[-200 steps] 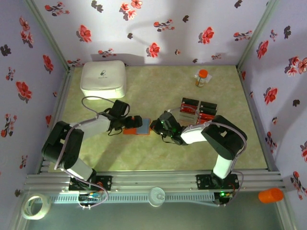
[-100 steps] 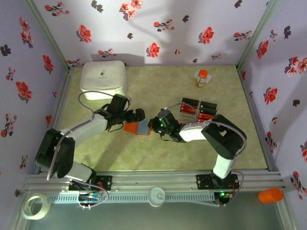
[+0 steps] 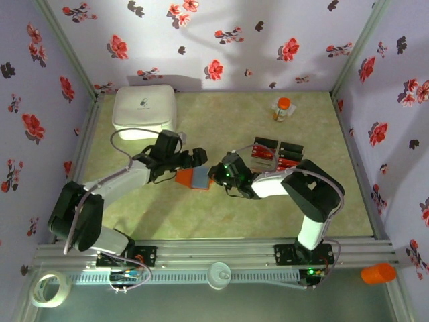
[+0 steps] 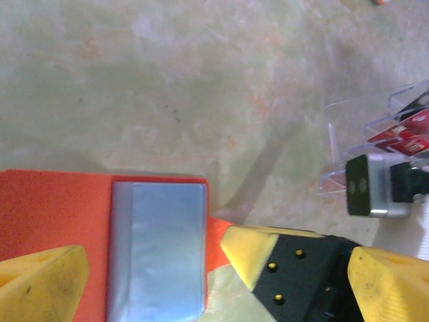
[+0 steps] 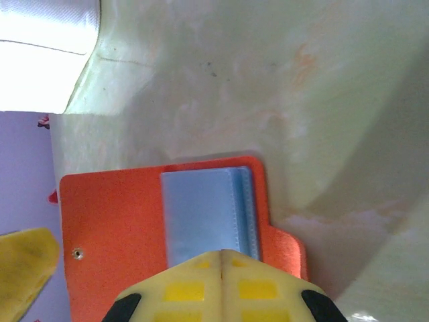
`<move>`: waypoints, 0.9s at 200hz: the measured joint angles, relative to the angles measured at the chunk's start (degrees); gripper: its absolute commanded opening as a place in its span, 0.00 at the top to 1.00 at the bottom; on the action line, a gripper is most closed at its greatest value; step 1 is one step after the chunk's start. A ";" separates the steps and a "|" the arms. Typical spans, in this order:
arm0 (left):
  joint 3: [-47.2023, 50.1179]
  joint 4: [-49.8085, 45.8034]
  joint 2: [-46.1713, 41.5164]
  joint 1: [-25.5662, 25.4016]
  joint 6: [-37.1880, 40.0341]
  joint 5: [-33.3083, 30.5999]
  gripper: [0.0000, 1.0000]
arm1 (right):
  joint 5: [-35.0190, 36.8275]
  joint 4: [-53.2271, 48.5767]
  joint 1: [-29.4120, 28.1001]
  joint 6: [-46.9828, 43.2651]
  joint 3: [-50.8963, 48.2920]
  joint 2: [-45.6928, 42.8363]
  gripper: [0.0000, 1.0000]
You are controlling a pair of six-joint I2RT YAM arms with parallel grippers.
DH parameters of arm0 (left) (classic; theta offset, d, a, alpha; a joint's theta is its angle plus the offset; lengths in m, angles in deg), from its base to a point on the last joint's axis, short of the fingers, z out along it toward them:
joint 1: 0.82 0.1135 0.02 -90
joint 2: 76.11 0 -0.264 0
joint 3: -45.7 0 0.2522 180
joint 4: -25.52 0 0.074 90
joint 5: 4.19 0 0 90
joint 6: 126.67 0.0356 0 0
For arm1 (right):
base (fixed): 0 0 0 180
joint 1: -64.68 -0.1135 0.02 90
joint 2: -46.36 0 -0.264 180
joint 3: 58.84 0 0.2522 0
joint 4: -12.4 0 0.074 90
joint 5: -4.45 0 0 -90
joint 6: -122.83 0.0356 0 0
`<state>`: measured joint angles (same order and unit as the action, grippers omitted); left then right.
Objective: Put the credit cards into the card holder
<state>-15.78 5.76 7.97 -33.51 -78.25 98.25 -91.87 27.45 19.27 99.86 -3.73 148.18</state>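
A: While the holder (image 3: 193,178) lies open on the tabletop (image 3: 221,121), who grips it?
B: The right gripper. Left fingers (image 4: 40,282) spread wide above it, empty; right fingers (image 5: 201,288) pressed together at its right edge. Cards (image 3: 275,153) stand just right of it

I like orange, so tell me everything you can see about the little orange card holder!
The card holder is a thin orange-red wallet, lying open and flat on the green table. Inside sits a shiny blue-grey stack of pockets, with a small metal stud and a rounded tab. The shut right tool meets its tabbed edge.
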 measured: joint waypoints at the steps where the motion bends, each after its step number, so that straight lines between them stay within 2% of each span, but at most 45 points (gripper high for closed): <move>1: 0.07 0.00 0.02 0.00 0.00 0.00 0.00 | 0.02 0.00 0.02 0.00 -0.07 0.02 1.00; 102: 8.48 2.91 1.84 0.00 2.95 -3.50 0.00 | -3.82 -2.21 2.32 -3.67 1.14 2.40 1.00; 180: 8.59 3.23 1.81 -0.15 4.11 -4.98 0.00 | -5.38 -16.00 2.32 -12.96 12.15 2.54 1.00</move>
<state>-7.19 8.99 9.78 -33.66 -74.14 93.27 -97.25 11.46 21.59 86.89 8.42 150.71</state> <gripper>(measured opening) 0.998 0.063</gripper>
